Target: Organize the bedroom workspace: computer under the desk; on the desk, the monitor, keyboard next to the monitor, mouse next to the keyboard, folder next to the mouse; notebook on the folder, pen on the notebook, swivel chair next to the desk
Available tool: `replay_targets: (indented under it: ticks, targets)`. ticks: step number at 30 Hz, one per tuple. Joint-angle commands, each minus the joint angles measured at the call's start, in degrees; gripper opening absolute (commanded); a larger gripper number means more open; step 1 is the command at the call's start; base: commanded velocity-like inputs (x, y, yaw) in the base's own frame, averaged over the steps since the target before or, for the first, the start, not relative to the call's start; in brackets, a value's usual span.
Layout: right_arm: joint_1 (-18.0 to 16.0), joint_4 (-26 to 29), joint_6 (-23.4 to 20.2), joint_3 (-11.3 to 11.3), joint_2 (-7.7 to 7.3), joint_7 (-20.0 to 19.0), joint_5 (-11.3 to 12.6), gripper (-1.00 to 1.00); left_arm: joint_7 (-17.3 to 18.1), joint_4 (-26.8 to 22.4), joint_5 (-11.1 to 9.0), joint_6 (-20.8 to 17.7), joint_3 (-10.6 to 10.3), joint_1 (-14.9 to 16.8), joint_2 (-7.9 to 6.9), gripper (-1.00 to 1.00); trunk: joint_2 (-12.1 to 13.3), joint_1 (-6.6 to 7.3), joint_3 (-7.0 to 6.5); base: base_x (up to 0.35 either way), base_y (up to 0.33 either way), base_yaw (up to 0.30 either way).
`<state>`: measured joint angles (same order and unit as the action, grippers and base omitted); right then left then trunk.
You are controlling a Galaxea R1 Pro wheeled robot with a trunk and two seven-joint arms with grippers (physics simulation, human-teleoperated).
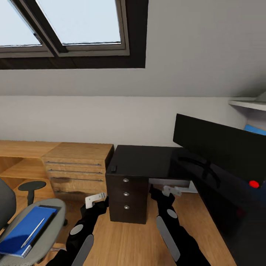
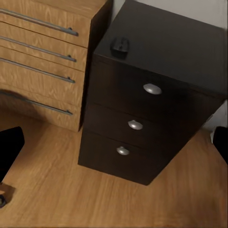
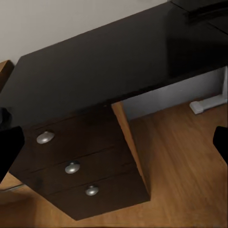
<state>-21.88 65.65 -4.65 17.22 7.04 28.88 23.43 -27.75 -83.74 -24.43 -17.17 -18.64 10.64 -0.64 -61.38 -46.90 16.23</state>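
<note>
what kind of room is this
Probably a home office corner in an attic room: a slanted skylight window in the sloping ceiling, a glossy black L-shaped desk carrying a black flat monitor, and a grey swivel chair on wooden flooring.

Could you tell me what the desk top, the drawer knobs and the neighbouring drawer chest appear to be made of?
The desk top looks like glossy black laminate or lacquer, since it mirrors the monitor stand. The drawer knobs look like brushed metal, silvery with soft highlights. The drawer chest looks like light wood or veneer, showing grain.
</note>
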Motion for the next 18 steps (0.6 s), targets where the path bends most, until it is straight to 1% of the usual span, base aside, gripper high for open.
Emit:
replay_targets:
  ticks: [1,6,11,15,18]
  targets:
    - [-0.04,0.08,-0.27,0.1,-0.01,0.38,0.21,1.0,-0.52,-0.11,-0.4,-0.15,-0.15,0.04,-0.07,1.0,0.36,0.26,-0.07,-0.34,0.0,-0.268]
    - [-0.03,0.09,-0.22,0.1,-0.01,0.38,0.25,1.0,-0.53,-0.11,-0.37,-0.15,-0.17,0.04,-0.07,1.0,2.36,1.35,-0.77,-0.34,0.0,-0.261]
    - [-0.04,0.23,-0.19,0.1,-0.01,0.46,0.23,1.0,-0.54,-0.11,-0.36,-0.15,-0.17,0.07,-0.07,1.0,4.37,2.45,-1.4,-0.34,-0.048,-0.23]
    - [-0.04,0.36,-0.09,0.06,-0.04,0.53,0.18,1.0,-0.55,-0.11,-0.36,-0.15,-0.11,0.07,-0.07,1.0,5.97,3.33,-1.87,-0.34,-0.069,-0.187]
    - [-0.04,0.41,-0.04,0.03,-0.08,0.55,0.14,1.0,-0.55,-0.11,-0.36,-0.15,-0.09,0.07,-0.07,1.0,7.18,3.99,-2.24,-0.341,-0.073,-0.097]
